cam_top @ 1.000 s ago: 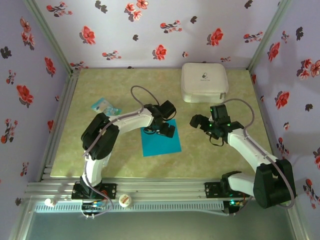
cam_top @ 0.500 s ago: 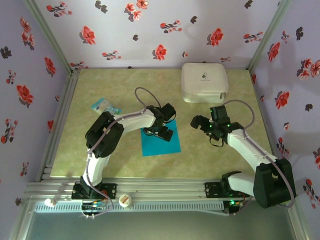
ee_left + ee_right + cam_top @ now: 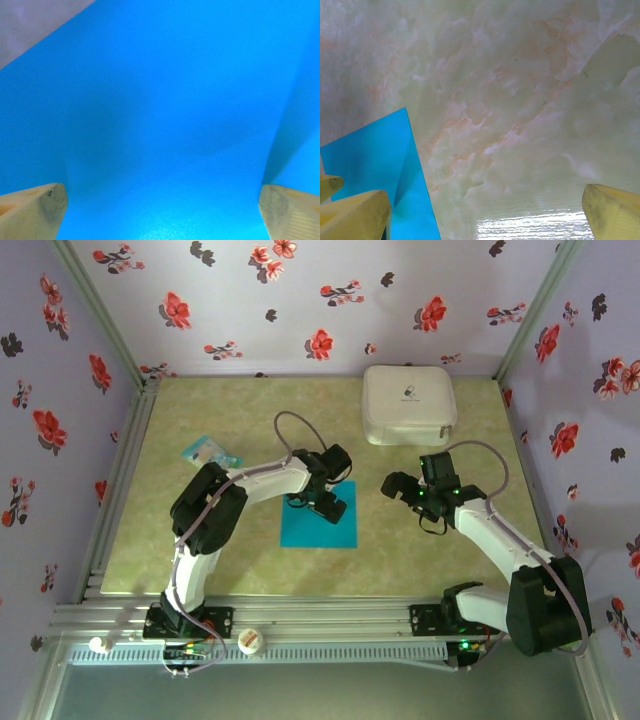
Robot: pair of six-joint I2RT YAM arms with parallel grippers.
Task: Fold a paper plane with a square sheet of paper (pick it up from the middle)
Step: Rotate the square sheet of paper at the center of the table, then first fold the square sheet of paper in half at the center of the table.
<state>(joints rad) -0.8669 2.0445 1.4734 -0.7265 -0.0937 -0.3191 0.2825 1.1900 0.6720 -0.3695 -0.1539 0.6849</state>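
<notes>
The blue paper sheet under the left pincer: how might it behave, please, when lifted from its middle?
Probably floppy: the sheet lies thin and flat, so its edges would likely droop. It may slide on the smooth table if pushed.

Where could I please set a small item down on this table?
Bare: the back strip between pale-blue packet and white case; the front-left corner beside the left arm. Crowded: the centre, left tool over the teal sheet, right tool beside it.
</notes>
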